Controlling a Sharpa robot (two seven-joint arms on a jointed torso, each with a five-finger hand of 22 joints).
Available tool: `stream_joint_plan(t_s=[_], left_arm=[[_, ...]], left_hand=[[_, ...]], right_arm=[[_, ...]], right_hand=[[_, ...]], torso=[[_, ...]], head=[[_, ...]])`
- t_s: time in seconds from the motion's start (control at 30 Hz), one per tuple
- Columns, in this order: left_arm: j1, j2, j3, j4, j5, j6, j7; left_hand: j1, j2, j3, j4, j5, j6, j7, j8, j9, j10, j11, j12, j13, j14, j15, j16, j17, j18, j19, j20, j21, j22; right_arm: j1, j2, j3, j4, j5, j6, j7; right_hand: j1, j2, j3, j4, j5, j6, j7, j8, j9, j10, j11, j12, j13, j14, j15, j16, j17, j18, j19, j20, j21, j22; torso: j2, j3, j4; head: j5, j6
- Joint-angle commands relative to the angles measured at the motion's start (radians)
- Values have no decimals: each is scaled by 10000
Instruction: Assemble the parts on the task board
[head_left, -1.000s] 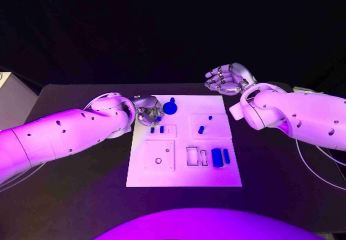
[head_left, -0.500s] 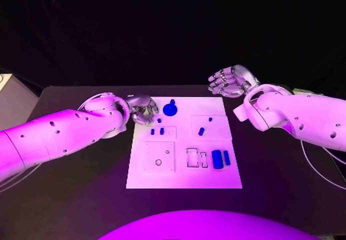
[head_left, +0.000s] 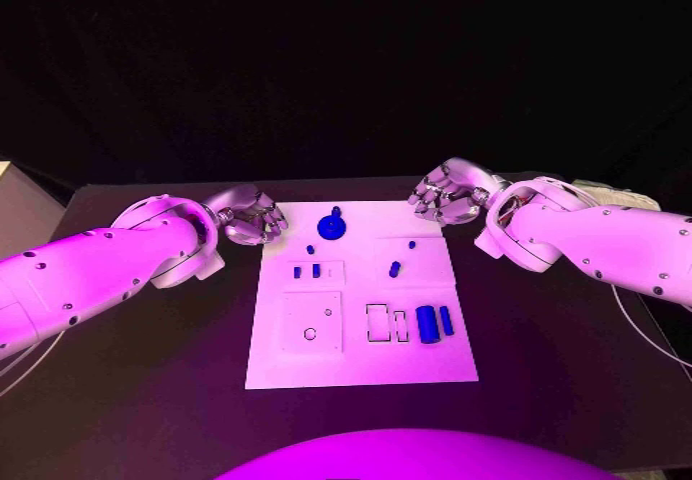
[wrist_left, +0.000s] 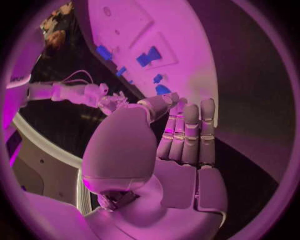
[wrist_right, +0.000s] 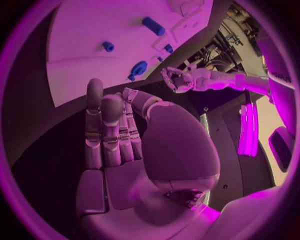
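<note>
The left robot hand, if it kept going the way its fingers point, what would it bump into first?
Probably the round blue part at the far end of the task board. The left robot hand sits just off that corner, fingers aimed across it. Height is unclear, so it might pass above.

White board (head_left: 361, 345) lies flat mid-table; blue round part (head_left: 332, 227) at its far edge, blue bars (head_left: 428, 323) lying near its right side.

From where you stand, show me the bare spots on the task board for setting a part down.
The task board is bare along its near strip, below the square plate and the long blue parts. The far edge is crowded: round blue part, with a robot hand at each corner.
</note>
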Motion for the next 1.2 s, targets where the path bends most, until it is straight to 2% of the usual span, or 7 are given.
stream_joint_plan(t_s=[0.03, 0.07, 0.2, 0.37, 0.73, 0.97, 1.2], left_arm=[[3, -171, 20, 214, 4529, 27, 1872], [3, -261, 23, 298, 5236, 135, 2162], [-3, -591, 29, 639, 7319, 500, 3016], [-9, -848, 31, 905, 8340, 689, 3414], [-18, -1093, 30, 1044, 8881, 722, 3634], [-19, -1131, 30, 1055, 8931, 711, 3630], [-19, -1159, 29, 1065, 8933, 706, 3593]], left_hand=[[-166, 41, -153, 106, 15, -77, 101, 74, 6, -287, 80, 30, 9, -322, 59, -378, -355, 65, -237, 52, -260, -163], [-201, 42, -214, 130, 14, -134, 107, 74, 0, -338, 92, 45, 11, -345, 71, -431, -389, 66, -265, 70, -324, -200], [-332, 70, -482, 248, 2, -300, 123, 116, -8, -488, 116, 119, 18, -437, 113, -632, -514, 72, -316, 121, -619, -385], [-398, 52, -625, 303, 1, -362, 122, 142, -9, -540, 123, 153, 19, -425, 122, -658, -540, 73, -286, 133, -744, -473], [-443, 38, -736, 351, 1, -446, 129, 150, -19, -605, 134, 172, 13, -407, 130, -665, -554, 73, -236, 143, -856, -557], [-441, 44, -752, 358, 3, -466, 134, 151, -22, -618, 137, 177, 12, -398, 131, -662, -556, 74, -218, 145, -877, -575], [-436, 51, -754, 359, 4, -471, 135, 153, -22, -622, 138, 179, 11, -393, 131, -660, -556, 75, -211, 145, -883, -580]], right_arm=[[-100, -23, -11, 67, -2574, 829, -582], [-145, -28, -14, 93, -2924, 854, -698], [-319, -40, -20, 241, -4092, 826, -1172], [-407, -50, -22, 376, -4755, 811, -1526], [-527, 30, -32, 545, -5254, 900, -1819], [-615, 143, -38, 561, -5337, 925, -1872], [-701, 300, -44, 478, -5471, 944, -2012]], right_hand=[[-194, -79, 126, 74, -74, 69, -8, -83, 26, 100, 0, -175, 20, 399, -55, 1330, 1184, 59, 87, 12, 442, 422], [-255, -149, 192, 113, -123, 41, -1, -142, 35, 93, 5, -291, 17, 464, -45, 2137, 1940, -47, 352, 39, 1184, 1156], [-384, -315, 389, 246, -240, -41, 4, -285, 85, -28, 63, -531, -18, 526, -14, 3729, 3478, -290, 881, 123, 2747, 2732], [-503, -497, 450, 346, -292, -136, 36, -375, 111, -354, 138, -544, -88, 546, 54, 4281, 4000, -394, 1094, 184, 3384, 3382], [-592, -694, 433, 437, -323, -241, 98, -469, 144, -657, 221, -547, -105, 517, 130, 4607, 4268, -436, 1149, 256, 3679, 3710], [-504, -608, 528, 457, -292, -150, 88, -436, 196, -599, 207, -502, -79, 518, 130, 4775, 4410, -451, 1195, 272, 3852, 3893], [-338, -387, 765, 469, -293, 159, 21, -287, 335, -303, 126, -452, -38, 497, 75, 4950, 4509, -460, 1207, 243, 4041, 4112]], torso=[[2, -7, 1], [5, -9, 7], [3, -6, 11], [-1, -15, 33], [5, -13, 22], [15, -11, 28], [24, 0, 23]], head=[[-124, 48], [-133, 53], [-168, 71], [-218, 64], [-173, 65], [-162, 49], [-141, 22]])
